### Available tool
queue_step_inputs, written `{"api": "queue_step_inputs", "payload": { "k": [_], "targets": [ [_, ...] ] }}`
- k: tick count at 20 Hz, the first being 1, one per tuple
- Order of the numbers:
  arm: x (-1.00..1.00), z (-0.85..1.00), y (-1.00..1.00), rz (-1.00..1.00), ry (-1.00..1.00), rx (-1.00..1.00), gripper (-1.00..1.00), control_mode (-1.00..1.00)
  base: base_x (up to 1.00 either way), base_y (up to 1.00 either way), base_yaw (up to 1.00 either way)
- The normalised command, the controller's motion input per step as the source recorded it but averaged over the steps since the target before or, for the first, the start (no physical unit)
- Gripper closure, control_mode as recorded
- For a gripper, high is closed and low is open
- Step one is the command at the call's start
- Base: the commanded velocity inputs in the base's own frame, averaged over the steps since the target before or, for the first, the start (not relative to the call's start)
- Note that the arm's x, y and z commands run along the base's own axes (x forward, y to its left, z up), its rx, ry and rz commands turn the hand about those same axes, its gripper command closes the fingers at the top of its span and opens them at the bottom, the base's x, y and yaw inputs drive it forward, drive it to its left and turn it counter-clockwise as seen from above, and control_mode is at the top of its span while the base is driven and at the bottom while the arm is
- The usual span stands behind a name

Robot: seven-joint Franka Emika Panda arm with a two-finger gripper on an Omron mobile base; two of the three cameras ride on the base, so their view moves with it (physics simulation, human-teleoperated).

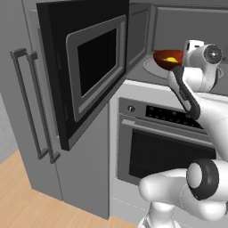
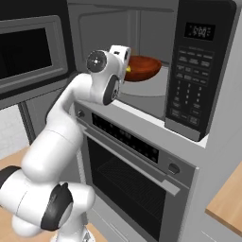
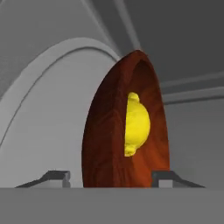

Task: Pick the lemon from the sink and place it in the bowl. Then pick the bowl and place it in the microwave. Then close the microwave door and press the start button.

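Reaching into the open microwave (image 2: 142, 56), with the gripper (image 3: 111, 177) sitting at the near rim of the bowl (image 3: 127, 127). Standing apart on either side of that rim, one fingertip (image 3: 54, 177) well clear on the turntable side, the other fingertip (image 3: 168, 177) just past the rim's edge; spread wider than the rim and apparently not pinching it, though actual contact being impossible to tell. Resting straight ahead of the jaws on the round grey turntable (image 3: 48, 87), the reddish-brown bowl, seen edge-on in the rolled hand view. Lying inside the bowl, just beyond the jaws and between the lines of the two tips, the yellow lemon (image 3: 136, 123). Showing again in the left base view, lemon (image 1: 170, 59) in bowl (image 1: 165, 59) immediately ahead of the white hand. Hanging swung wide open behind the jaws and off to the arm's left, the microwave door (image 1: 84, 67). Sitting below the jaws, the oven (image 2: 137, 175) with its dark window.
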Motion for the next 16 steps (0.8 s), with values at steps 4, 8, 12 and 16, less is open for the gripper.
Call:
{"api": "queue_step_inputs", "payload": {
  "k": [4,8,12,16],
  "targets": [
    [-0.39,0.08,0.01,0.00,-0.38,0.00,-1.00,-1.00,0.00,0.00,0.00],
    [-0.89,0.46,0.27,0.00,-0.17,0.00,-1.00,-1.00,0.00,0.00,0.00],
    [-1.00,0.64,0.36,0.00,0.03,0.00,-1.00,-1.00,0.00,0.00,0.00],
    [-1.00,0.67,0.31,0.00,0.06,0.00,-1.00,-1.00,0.00,0.00,0.00]
  ]
}}
